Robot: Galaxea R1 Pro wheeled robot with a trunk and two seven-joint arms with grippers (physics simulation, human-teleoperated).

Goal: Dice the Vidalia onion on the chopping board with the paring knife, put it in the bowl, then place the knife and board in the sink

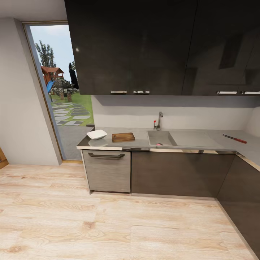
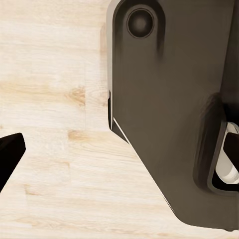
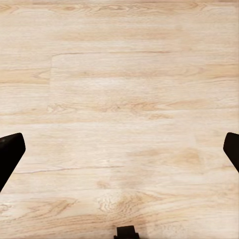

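Across the wooden floor stands the light grey countertop (image 1: 142, 144). On its left end lies the white square bowl (image 1: 96, 134), with the brown chopping board (image 1: 123, 137) just right of it. The grey sink (image 1: 161, 138) with its chrome tap (image 1: 159, 121) is right of the board. A small pinkish round thing, the Vidalia onion (image 1: 159, 144), peeks over the basin's near rim. I can make out the paring knife. My right gripper (image 3: 119, 149) hangs open over bare floor. My left gripper (image 2: 119, 149) is open beside my own dark body; both fingertips show.
The slim paring knife with a red end (image 1: 234, 138) lies on the countertop's right part. Grey drawers with a bar handle (image 1: 106, 156) sit under the bowl, dark wall cabinets (image 1: 144, 47) above. A glass door (image 1: 61, 90) opens at left. Counter cabinets (image 1: 245, 195) turn the corner at right.
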